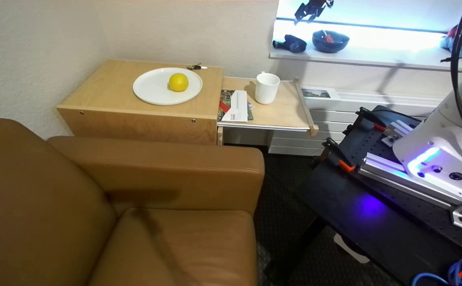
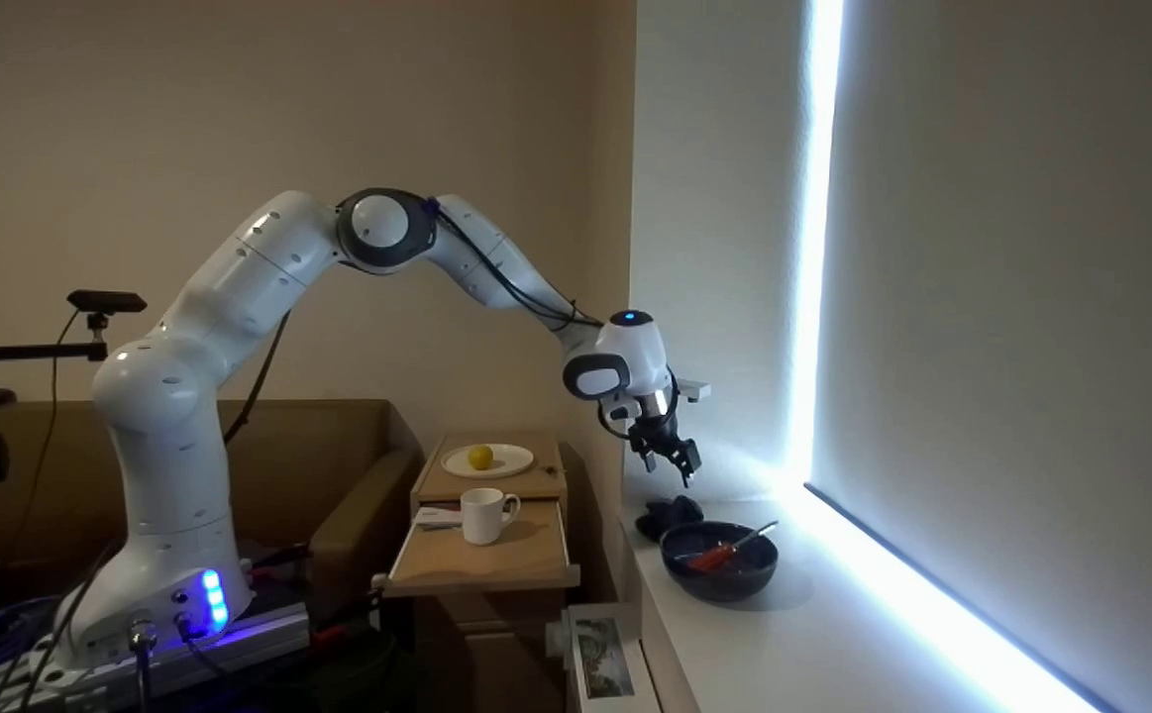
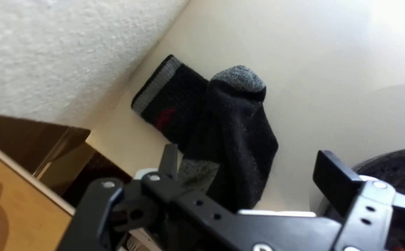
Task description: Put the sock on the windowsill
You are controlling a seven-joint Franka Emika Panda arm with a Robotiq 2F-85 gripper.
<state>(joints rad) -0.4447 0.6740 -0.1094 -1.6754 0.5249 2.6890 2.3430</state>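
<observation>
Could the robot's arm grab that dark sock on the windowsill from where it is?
Probably yes: its gripper hangs open above the sock, with nothing visible between them. The bowl stands close by, though, so it might need care.

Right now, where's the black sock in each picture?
In an exterior view: the black sock, near the top, right of center.
In an exterior view: the black sock, below and right of center.
Wrist view: the black sock, center.
Shared landmark: dark bowl, near it in all three.

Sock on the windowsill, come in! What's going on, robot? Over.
Tool open, empty, above the windowsill. Sock lying there. Bowl beside it, not touching; might crowd the tool.
</observation>
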